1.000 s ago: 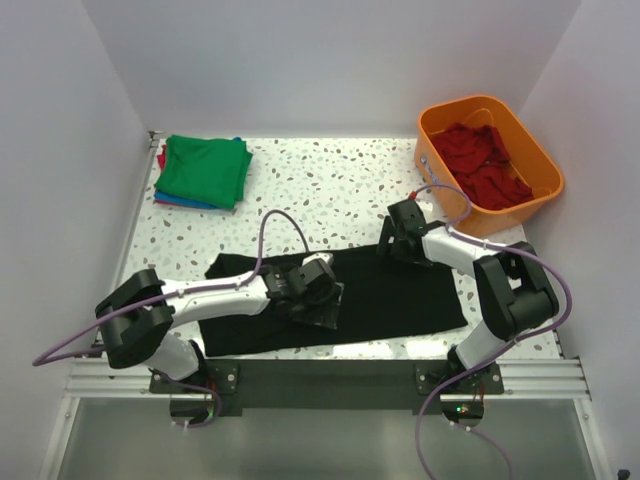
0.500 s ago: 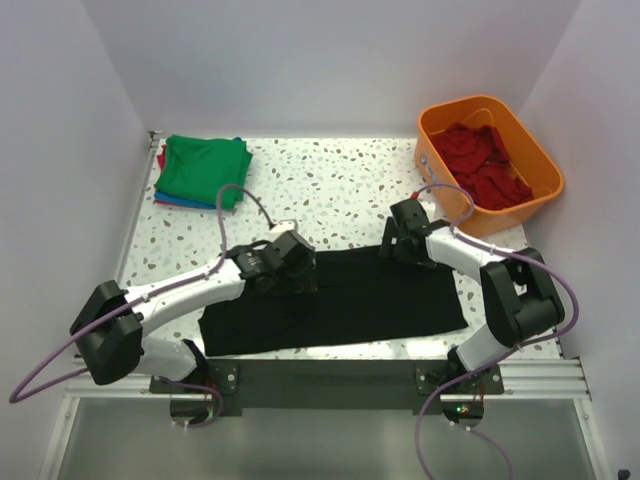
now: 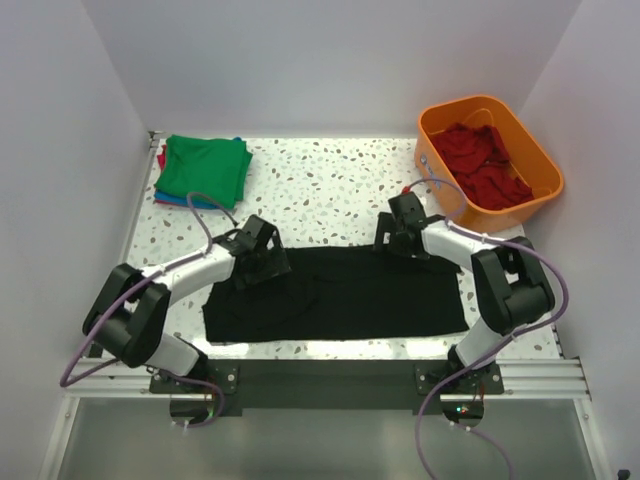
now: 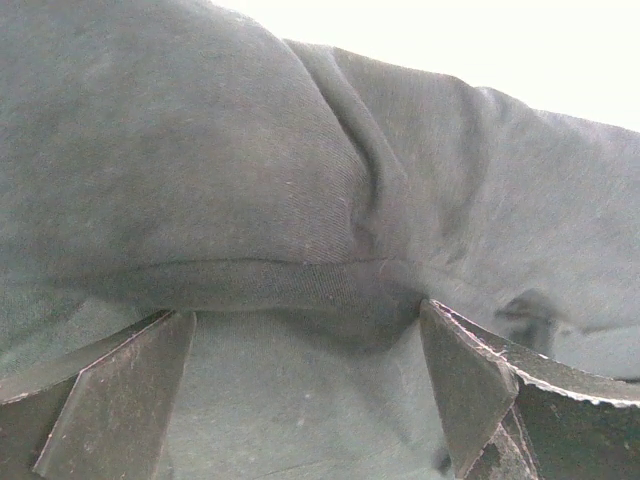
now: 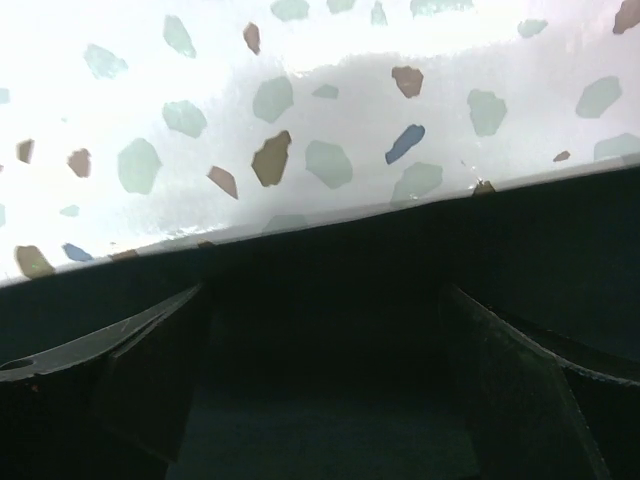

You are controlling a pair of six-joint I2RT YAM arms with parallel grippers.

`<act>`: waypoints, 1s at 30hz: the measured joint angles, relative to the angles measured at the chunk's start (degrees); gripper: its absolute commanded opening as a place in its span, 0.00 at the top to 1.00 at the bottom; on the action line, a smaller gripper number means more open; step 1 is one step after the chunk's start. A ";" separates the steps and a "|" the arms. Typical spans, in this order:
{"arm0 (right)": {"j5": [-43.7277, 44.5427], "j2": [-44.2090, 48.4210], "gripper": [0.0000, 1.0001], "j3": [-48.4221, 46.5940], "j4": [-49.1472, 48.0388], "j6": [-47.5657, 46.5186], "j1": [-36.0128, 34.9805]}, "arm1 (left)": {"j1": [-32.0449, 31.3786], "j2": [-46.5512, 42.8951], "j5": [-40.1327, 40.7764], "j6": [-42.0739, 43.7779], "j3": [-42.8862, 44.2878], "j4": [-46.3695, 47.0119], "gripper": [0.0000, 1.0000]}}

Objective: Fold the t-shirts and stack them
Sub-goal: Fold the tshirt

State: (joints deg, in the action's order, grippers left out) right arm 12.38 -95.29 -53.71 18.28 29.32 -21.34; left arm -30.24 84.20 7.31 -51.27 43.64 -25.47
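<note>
Left claw (image 4: 307, 312) spread | right claw (image 5: 322, 292) spread | black t-shirt (image 3: 350, 300) flat | speckled table (image 3: 330, 180) | white walls (image 3: 300, 60)

I see black t-shirt (image 3: 340, 305) as matt fine-knit cloth with soft creases, green t-shirt (image 3: 205, 168) smooth matt cloth, red t-shirts (image 3: 485, 165) rumpled cloth, tub (image 3: 480, 101) smooth orange plastic, table (image 3: 330, 190) glossy speckled stone-look top, left gripper fingers (image 4: 110, 410) matt dark, scuffed edges

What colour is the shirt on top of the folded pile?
Green. The top shirt shows best in the top external view.
</note>
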 measured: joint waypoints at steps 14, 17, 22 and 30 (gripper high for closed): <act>-5.57 18.18 0.01 18.43 -4.79 7.67 -2.51 | 5.66 44.94 -3.54 11.04 56.81 1.79 0.00; -6.43 20.90 0.01 20.85 -5.60 10.36 -7.19 | 6.71 58.23 -7.52 13.60 77.15 1.38 0.00; -9.75 21.22 0.01 22.05 -8.72 14.75 -19.65 | 8.87 68.41 -17.70 14.43 91.03 7.30 0.00; -13.25 20.44 0.01 20.11 -6.69 16.31 -28.87 | 11.37 69.13 -26.29 12.74 90.99 9.62 0.00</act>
State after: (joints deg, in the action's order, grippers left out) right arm -0.86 -74.85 -33.61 11.60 45.63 -50.22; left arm -18.87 153.34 -18.98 -38.52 134.63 -15.86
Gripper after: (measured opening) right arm 0.986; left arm 0.997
